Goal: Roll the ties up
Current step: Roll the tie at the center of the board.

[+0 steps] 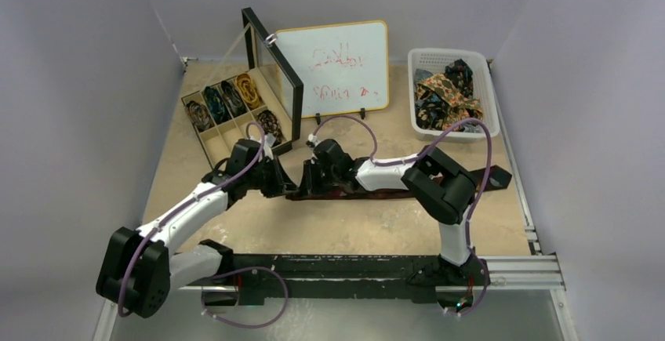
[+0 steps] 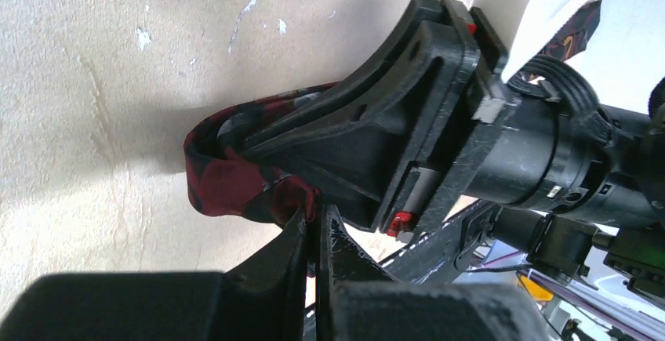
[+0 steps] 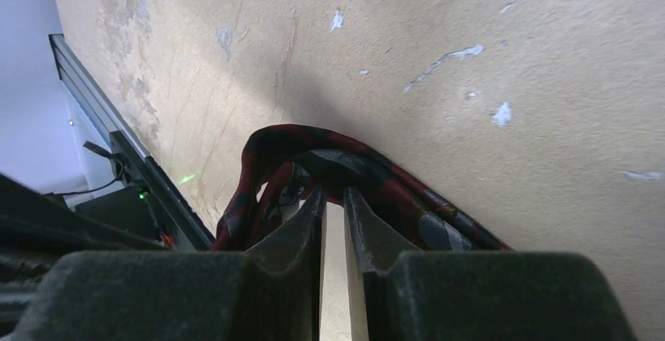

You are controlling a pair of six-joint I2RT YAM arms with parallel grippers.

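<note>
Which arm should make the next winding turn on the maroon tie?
Right, likely: the right tool has the maroon tie looped around its tips, loose length trailing its way. The left tool is shut at the fold's edge.

The top external view looks down from above and behind the arm bases, far enough to take in the whole table (image 1: 353, 227); the right wrist view looks along the right gripper (image 3: 333, 194) onto the tabletop from close by; the left wrist view sits low behind the left gripper (image 2: 315, 230), facing the right gripper at close range; all three views share the maroon tie (image 3: 298, 141) at mid-table.
</note>
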